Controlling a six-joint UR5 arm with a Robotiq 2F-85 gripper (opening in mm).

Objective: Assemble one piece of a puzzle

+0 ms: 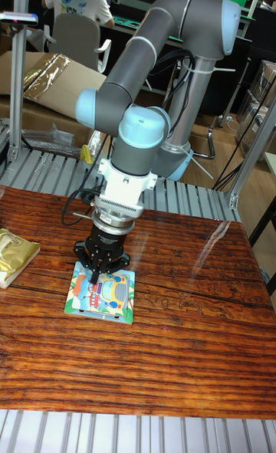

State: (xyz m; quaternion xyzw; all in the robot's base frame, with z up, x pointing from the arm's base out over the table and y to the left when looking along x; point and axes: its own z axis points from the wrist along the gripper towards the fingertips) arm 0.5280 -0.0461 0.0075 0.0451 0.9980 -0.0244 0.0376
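obstacles: gold packet at table's left edge, puzzle board under gripper | free: bare wood right and front of board

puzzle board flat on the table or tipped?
Flat. The puzzle board lies with all visible edges against the wooden table, no raised corner. The end effector hangs right over it.

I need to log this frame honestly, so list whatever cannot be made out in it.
- Jaws of the gripper, tall fixed view: dark against the puzzle board; open or shut, and any piece held, cannot be told.
- Board's upper left part: hidden behind the gripper.
- Seams between puzzle pieces: too small to tell.
- Yellow packet: cut off by the left edge.
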